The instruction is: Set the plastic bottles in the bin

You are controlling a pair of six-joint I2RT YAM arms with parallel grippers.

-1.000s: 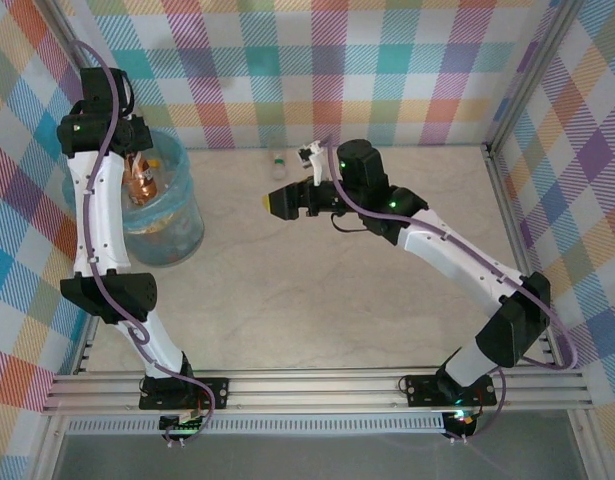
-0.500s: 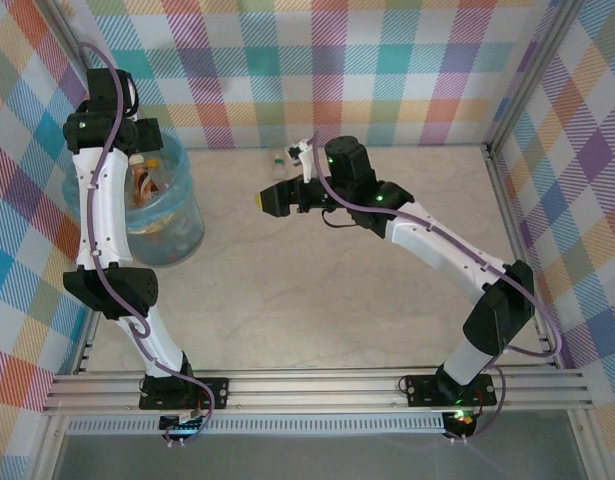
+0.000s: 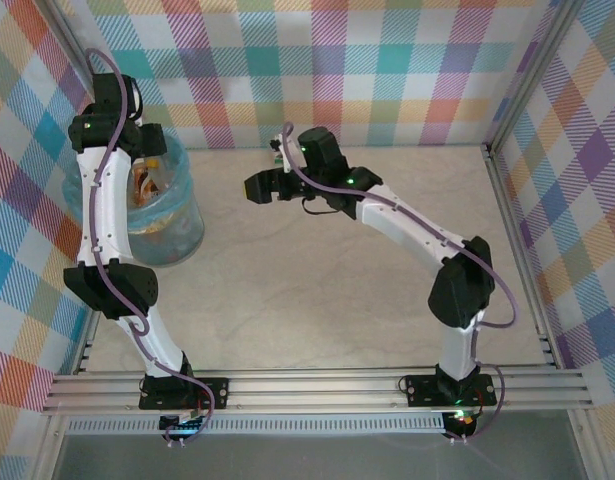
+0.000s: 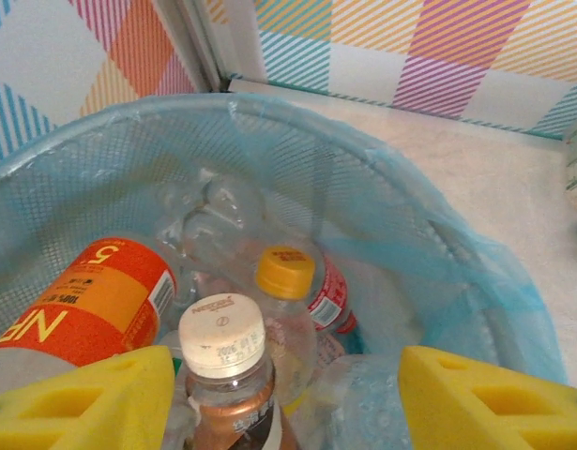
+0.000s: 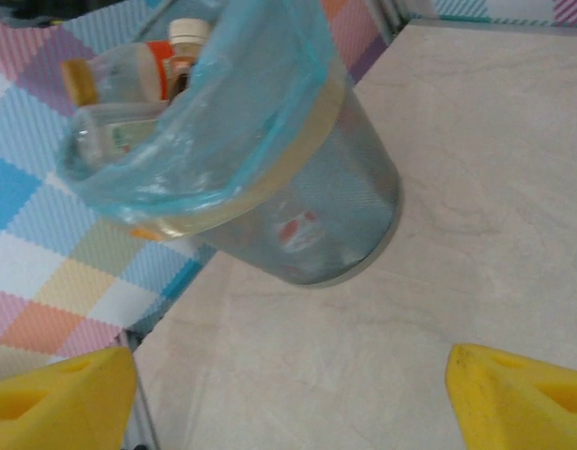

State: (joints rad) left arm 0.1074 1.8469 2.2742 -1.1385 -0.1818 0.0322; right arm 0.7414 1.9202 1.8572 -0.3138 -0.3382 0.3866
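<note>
Translucent blue-lined bin (image 4: 401, 216) | clear orange-labelled bottles (image 4: 100, 300) inside | left gripper (image 4: 283, 375) apart | right gripper (image 5: 290, 375) apart

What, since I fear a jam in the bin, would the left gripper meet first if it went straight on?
Most likely the white-capped bottle: it stands upright in the bin, right between the open jaws of the left gripper. Depth is hard to judge, but its cap looks nearest.

Light: bright, even, diffuse; we record faint soft shadows on the desk (image 3: 317, 290). Overhead view: sharp. Left wrist view: bottles (image 4: 222, 347) crisp, fingertips (image 4: 82, 398) of the left hand (image 4: 286, 398) blurred at the lower edge. Right wrist view: we find the bin (image 5: 297, 216) slightly soft.
</note>
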